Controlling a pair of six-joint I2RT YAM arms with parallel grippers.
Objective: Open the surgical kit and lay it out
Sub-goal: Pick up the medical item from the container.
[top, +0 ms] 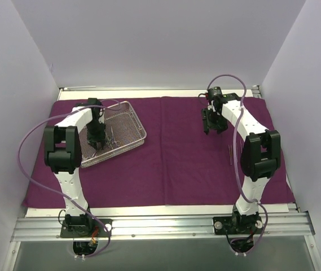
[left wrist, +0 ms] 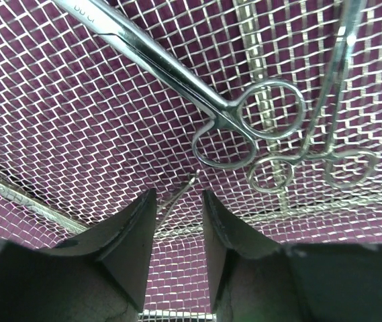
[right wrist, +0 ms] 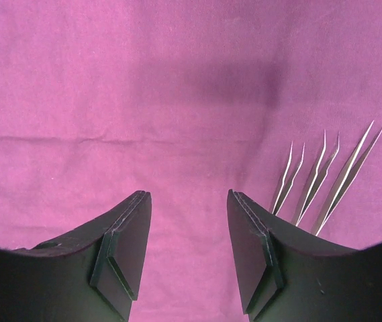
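White walls enclosed a table draped in magenta cloth (top: 194, 164). At left on it sat the mesh tray (top: 138, 119), holding scissors (left wrist: 177, 74) and slimmer forceps (left wrist: 338, 87). The left gripper (left wrist: 178, 201) hung inside, jaws apart around a thin metal tip (left wrist: 189, 181). The right gripper (right wrist: 189, 201) gaped over cloth beside three tweezers (right wrist: 318, 176).

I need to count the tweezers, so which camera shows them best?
Right wrist view: three tweezers lie side by side on the cloth, tips sharp and separate. The top view shows them only as faint thin lines on the cloth's right half. The left wrist view shows one more.
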